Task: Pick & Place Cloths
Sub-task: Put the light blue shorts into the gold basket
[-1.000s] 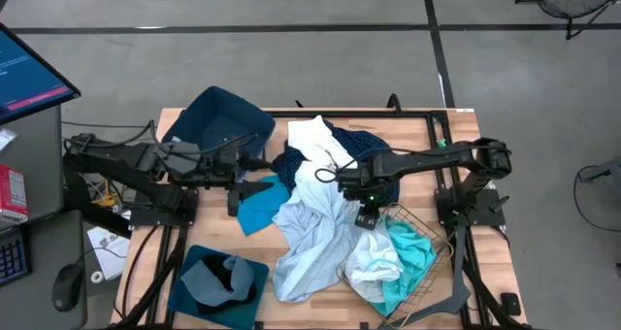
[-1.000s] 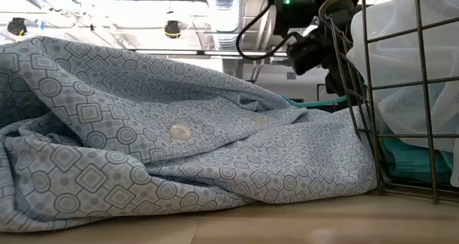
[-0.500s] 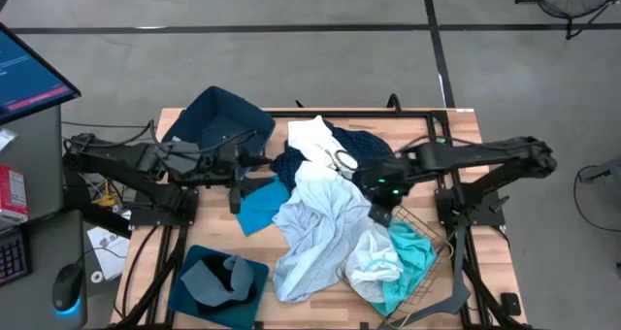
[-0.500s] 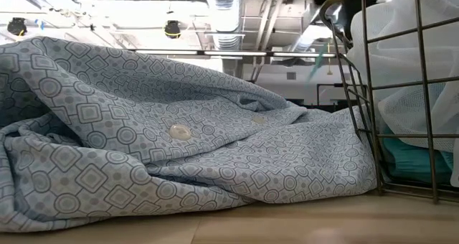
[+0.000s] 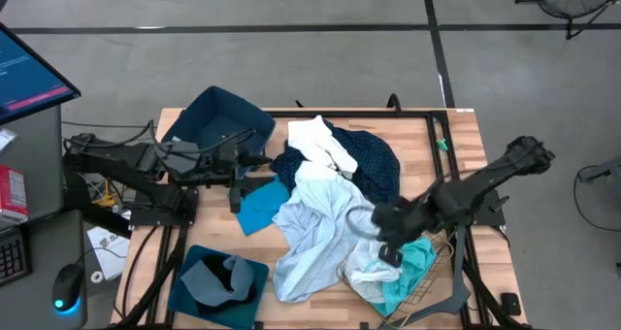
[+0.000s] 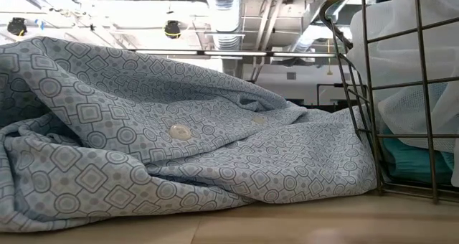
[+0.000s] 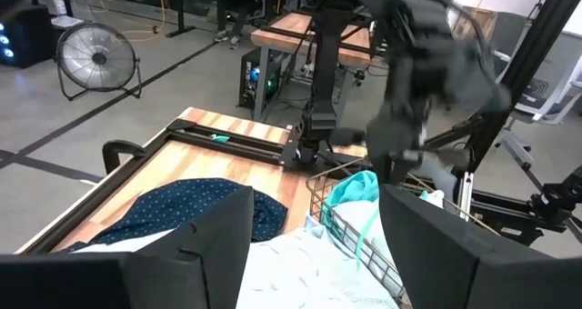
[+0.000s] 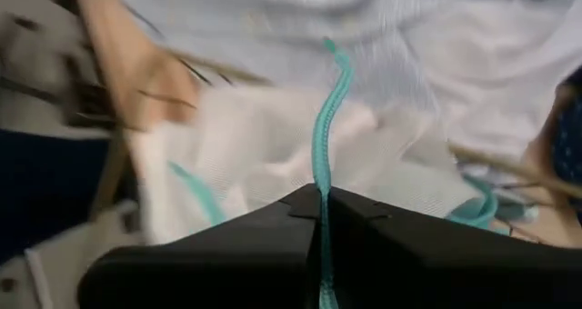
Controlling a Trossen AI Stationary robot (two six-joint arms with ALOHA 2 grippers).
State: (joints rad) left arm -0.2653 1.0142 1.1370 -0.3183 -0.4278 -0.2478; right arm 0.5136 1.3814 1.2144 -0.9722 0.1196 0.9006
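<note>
Cloths lie heaped mid-table: a pale blue patterned shirt (image 5: 315, 233), a white one (image 5: 320, 141), a navy dotted one (image 5: 374, 160) and a bright cyan one (image 5: 260, 206). A white mesh cloth (image 5: 372, 267) and a teal cloth (image 5: 415, 260) fill the wire basket (image 5: 437, 272) at the near right. My right gripper (image 5: 388, 254) hangs over that basket, shut on a thin teal strip. My left gripper (image 5: 238, 189) waits at the heap's left side beside the cyan cloth, open, with nothing between its fingers (image 7: 209, 245). My right gripper pinches a narrow teal strip (image 8: 321, 174) between its two fingers, which slant down from above. The strip runs on from the fingertips in a curve over the white mesh cloth (image 8: 245, 154). Which cloth the strip belongs to cannot be told.
One dark blue bin (image 5: 218, 121) stands at the far left. Another (image 5: 194, 289) at the near left holds a grey cloth (image 5: 221, 277). In the low view the patterned shirt (image 6: 143, 129) spreads right up to the basket's wires (image 6: 358, 93).
My right gripper has swung from the middle of the heap toward the table's near and right edges, rising and turning, and now hangs over the wire basket. The heap has kept its shape.
</note>
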